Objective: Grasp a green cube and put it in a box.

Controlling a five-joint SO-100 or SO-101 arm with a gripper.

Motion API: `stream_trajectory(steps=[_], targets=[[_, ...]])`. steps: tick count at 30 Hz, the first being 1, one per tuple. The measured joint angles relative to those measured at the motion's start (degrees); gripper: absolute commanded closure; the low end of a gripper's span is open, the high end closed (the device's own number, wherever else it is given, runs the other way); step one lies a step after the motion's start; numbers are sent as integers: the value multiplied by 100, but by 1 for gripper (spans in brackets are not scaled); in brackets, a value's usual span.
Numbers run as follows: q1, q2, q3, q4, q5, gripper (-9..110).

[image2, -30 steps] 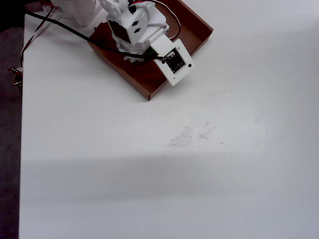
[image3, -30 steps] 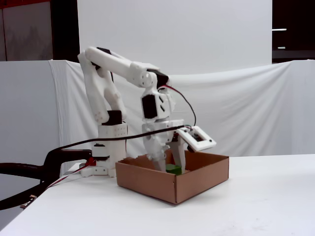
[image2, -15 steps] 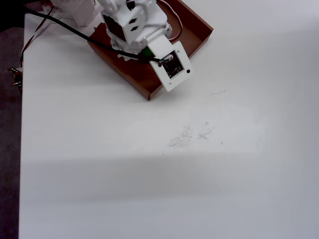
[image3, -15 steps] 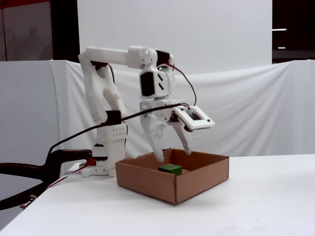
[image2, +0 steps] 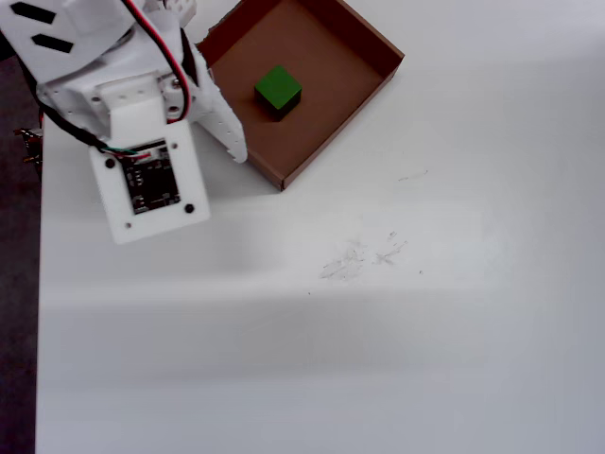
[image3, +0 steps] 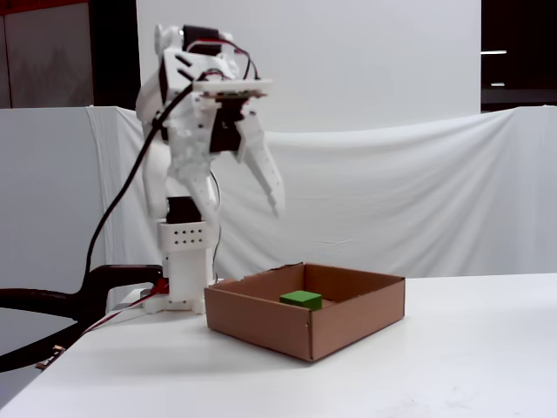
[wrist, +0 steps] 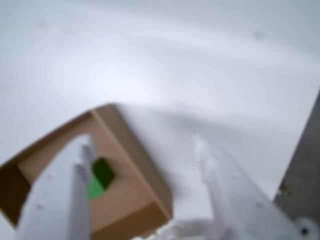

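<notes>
Green cube point(image2: 278, 90) rests on box point(image2: 364, 43) floor, clear of walls. Gripper point(image3: 246, 207) raised above box, fingers spread, empty.

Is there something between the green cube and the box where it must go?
No. The green cube already lies on the floor of the box, and the gripper hangs open above, holding nothing.

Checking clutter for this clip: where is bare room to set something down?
The white table is bare below and right of the brown cardboard box in the overhead view, save faint scuffs. Inside, brown floor surrounds the small green cube. The top-left, under the white gripper, is crowded.
</notes>
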Motion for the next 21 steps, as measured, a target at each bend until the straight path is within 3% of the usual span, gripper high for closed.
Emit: stream_trajectory(steps=[7,21], targets=[[756,1371,1714,-281,-738,81],[1187,4087,4685,105,-1345,85]])
